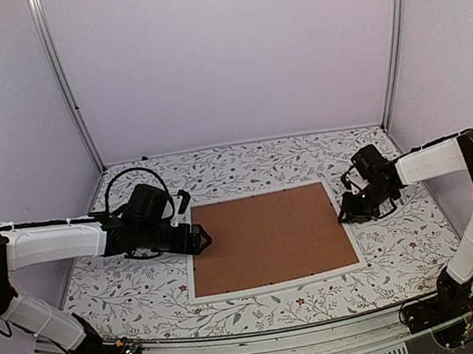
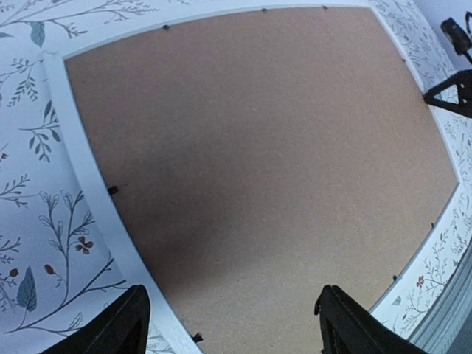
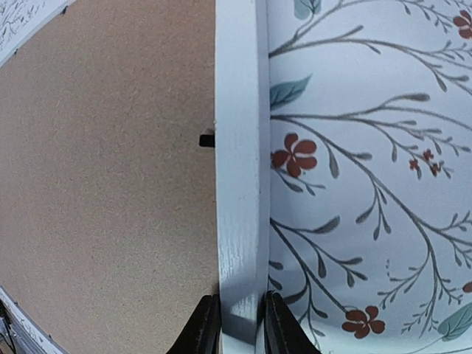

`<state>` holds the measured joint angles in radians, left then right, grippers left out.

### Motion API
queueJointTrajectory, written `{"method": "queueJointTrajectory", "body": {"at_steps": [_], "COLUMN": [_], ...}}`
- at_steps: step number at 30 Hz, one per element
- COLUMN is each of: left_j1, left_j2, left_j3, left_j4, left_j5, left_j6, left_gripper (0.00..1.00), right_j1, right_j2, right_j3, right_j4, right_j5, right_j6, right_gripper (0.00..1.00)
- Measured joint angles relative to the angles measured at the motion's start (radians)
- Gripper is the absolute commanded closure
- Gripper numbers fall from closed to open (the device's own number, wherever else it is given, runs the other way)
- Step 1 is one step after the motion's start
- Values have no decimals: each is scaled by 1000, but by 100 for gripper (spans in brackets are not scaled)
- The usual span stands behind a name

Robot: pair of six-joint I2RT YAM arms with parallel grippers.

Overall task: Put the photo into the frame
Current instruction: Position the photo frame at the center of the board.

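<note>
Brown backing board (image 1: 268,236) filled the white frame (image 3: 236,147), lying flat on the tabletop (image 1: 243,163). Over its left edge the left fingers (image 2: 118,324) stood spread wide; the right fingers (image 3: 203,328) were clamped on its right rail.

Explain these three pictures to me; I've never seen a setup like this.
These are two robot arms bolted side by side, each ending in a two-finger gripper. The wide picture comes from a fixed camera above and behind them; the other two come from cameras on each wrist. On the flowered tablecloth lies a white picture frame, back up, with a brown backing board inside it. The left gripper hangs open over the frame's left side, holding nothing. The right gripper is pinched on the frame's right rail, a finger on either side. No photo shows in any view.
</note>
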<state>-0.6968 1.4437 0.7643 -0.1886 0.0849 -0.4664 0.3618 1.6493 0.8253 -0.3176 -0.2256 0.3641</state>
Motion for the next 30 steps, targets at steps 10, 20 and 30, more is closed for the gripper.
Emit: {"method": "queueJointTrajectory", "body": {"at_steps": [10,20,30], "left_j1": [-189,-372,-485], "left_j2": [48,316,490], "left_j3": [68,279,468], "left_j4": [64,76,42], "left_j5": [28,42,45], "left_j6": [126,273,380], "left_gripper": [20,17,6], "right_j1": [3,4,4], "right_j2": [169,74,-122], "right_j3": [203,149,-37], "right_j4": [4,-11,-4], "right_j5": [-24,-17,-15], "right_j6": [-63,-76,-62], "right_gripper": [40,25,1]}}
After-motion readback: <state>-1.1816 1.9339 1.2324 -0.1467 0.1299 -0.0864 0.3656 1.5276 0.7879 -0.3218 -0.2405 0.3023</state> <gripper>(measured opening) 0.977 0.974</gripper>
